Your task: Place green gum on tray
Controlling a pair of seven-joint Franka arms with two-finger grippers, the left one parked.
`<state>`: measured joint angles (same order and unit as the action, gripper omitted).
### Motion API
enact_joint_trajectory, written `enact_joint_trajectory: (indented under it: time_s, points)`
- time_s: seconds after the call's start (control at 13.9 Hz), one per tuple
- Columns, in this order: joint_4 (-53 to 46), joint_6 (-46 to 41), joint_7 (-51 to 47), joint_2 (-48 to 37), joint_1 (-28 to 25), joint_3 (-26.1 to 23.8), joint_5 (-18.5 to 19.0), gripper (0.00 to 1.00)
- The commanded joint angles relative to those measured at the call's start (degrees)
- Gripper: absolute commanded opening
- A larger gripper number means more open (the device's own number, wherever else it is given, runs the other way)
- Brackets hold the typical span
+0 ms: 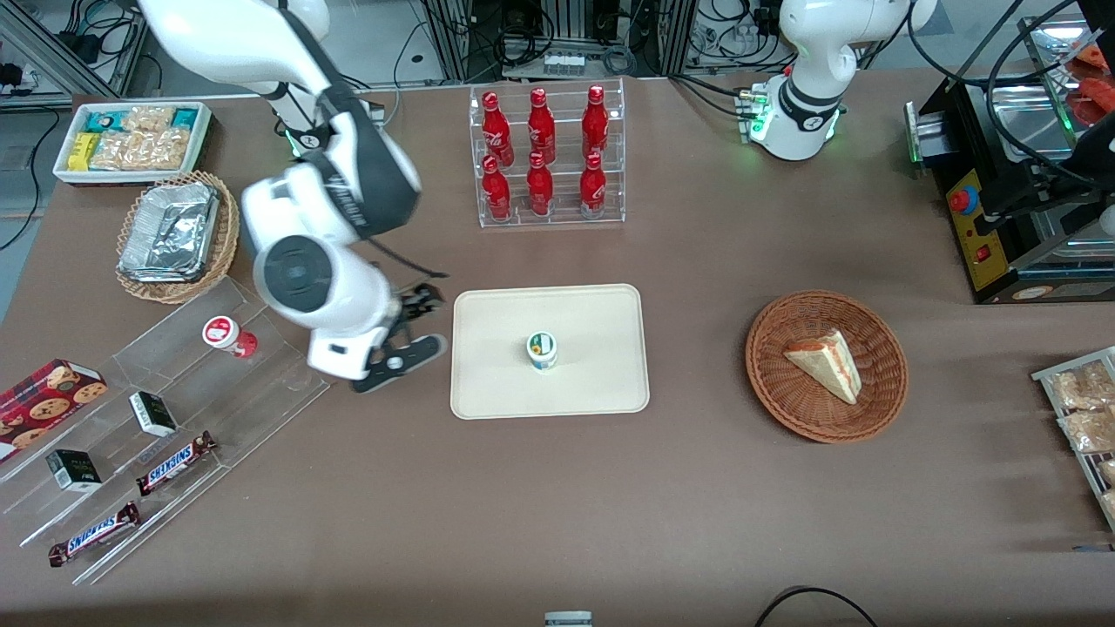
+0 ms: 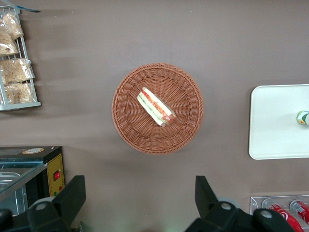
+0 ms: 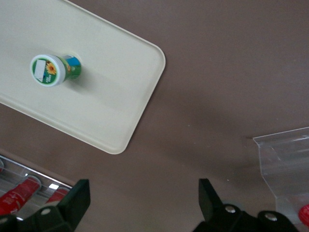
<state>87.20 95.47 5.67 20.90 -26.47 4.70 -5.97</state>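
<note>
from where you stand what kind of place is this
Probably a robot lab staged as a snack shop: cola bottles racked, Snickers bars on clear shelves. The green gum stands on the tray; the open gripper hangs beside it.

Green-and-white-lidded green gum on the cream tray; black end effector beside the tray, over brown tabletop.

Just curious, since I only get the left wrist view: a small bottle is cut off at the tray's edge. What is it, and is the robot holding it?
Observer: It's the green gum, standing upright near the tray's middle; nothing holds it.
Operator: Where's the gripper?
Observer: The gripper hovers open and empty beside the tray, toward the working arm's end.
Operator: Any similar bottle?
Observer: A red-lidded bottle sits on the clear stepped rack.
</note>
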Motion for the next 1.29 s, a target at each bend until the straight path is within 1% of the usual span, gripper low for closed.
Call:
enact_joint_trajectory:
  time_s: [0.0, 0.14, 0.29, 0.43, 0.65, 0.86, 1.01, 1.08, 1.22]
  points:
    - [1.0, -4.1, 2.4, -2.3, 4.4, -0.5, 0.2, 1.0]
    - [3.1, -4.4, 3.2, -5.2, 7.1, -0.5, 0.4, 1.0]
    - [5.8, -4.0, 4.1, -7.9, 11.4, -0.7, 0.4, 1.0]
    - [5.9, -4.9, 6.9, -8.2, 15.0, -0.7, 0.4, 1.0]
    - [7.5, -4.7, 7.0, -11.5, 19.9, -0.9, 0.6, 1.0]
    - [9.1, -3.7, 7.1, -14.8, 23.5, -1.0, 3.7, 1.0]
    - [9.4, -5.0, 7.2, -16.1, 25.9, -1.7, 4.1, 1.0]
    - [9.4, -5.3, 7.4, -16.6, 26.7, -1.9, 4.7, 1.0]
    - [9.4, -7.0, 7.3, -18.2, 27.3, -2.0, 7.0, 1.0]
